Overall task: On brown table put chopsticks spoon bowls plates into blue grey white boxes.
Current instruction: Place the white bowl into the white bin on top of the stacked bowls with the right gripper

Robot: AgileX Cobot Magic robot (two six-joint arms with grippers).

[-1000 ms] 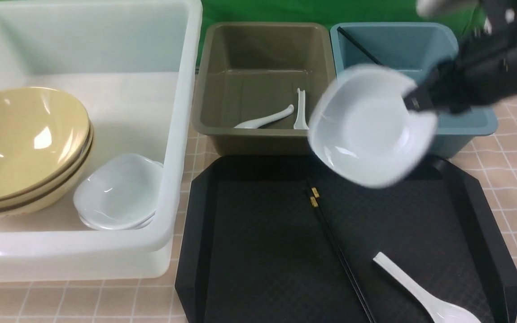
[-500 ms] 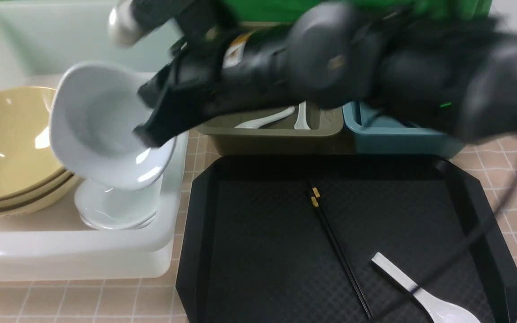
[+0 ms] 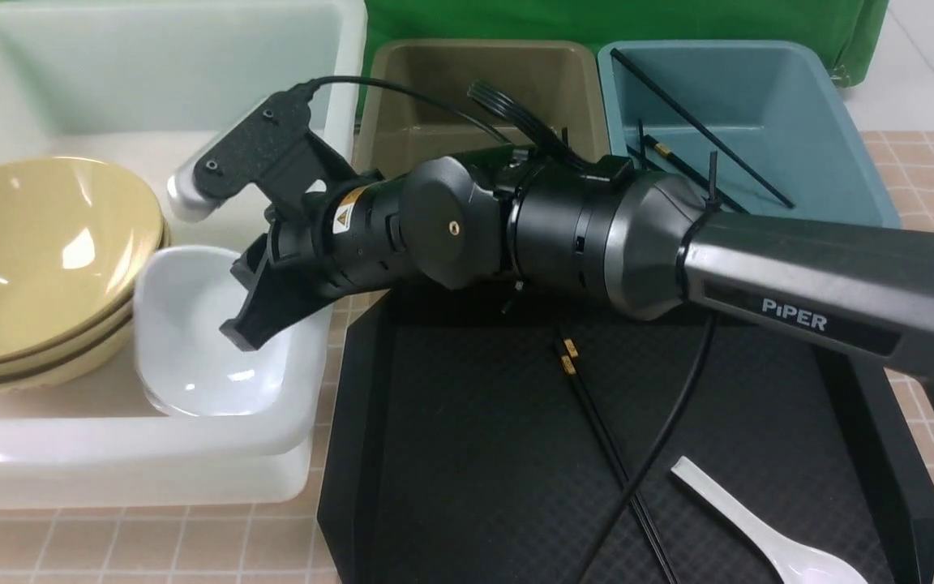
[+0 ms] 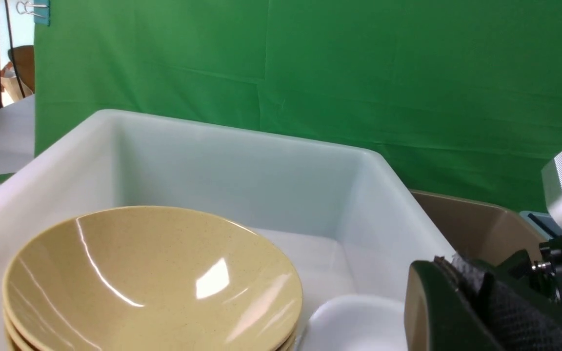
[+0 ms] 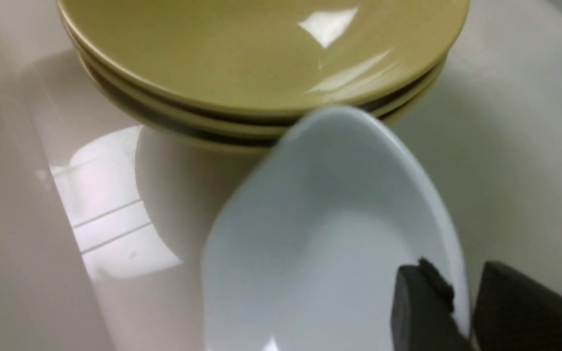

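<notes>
Dishes and cutlery are partway through being sorted on a brown table [image 3: 151, 542], with a black tray [image 3: 467, 454] as the pickup point. In the white box [image 3: 110, 438], left of the tray, the mustard-tan bowls [image 3: 45, 243] lean in a nested stack, and a small white plate [image 3: 191, 324] sits beside them, the edge of at least one more dish showing beneath. Loose black chopsticks [image 3: 702, 128] are already in the blue box [image 3: 807, 122], beyond the tray's right half. The grey box [image 3: 483, 73], beyond the tray's left half, is largely screened by the robot's right arm [image 3: 467, 219], and its contents cannot be made out.

Left to do, judging by the visible part of the tray: a pair of chopsticks [image 3: 601, 434] and a white spoon [image 3: 767, 539]. The plate appears all but delivered, needing only a clean release.

That plate is glossy and shallow, a rounded square with a smooth raised rim and bright reflections in its hollow. The right gripper [image 3: 236, 300], left of the tray and over the plate, has its jaws parted around the rim, a slim gap showing alongside; it seems to be letting go. The left gripper [image 4: 456, 274], also left of the tray, has its fingertips together and nothing between them.
</notes>
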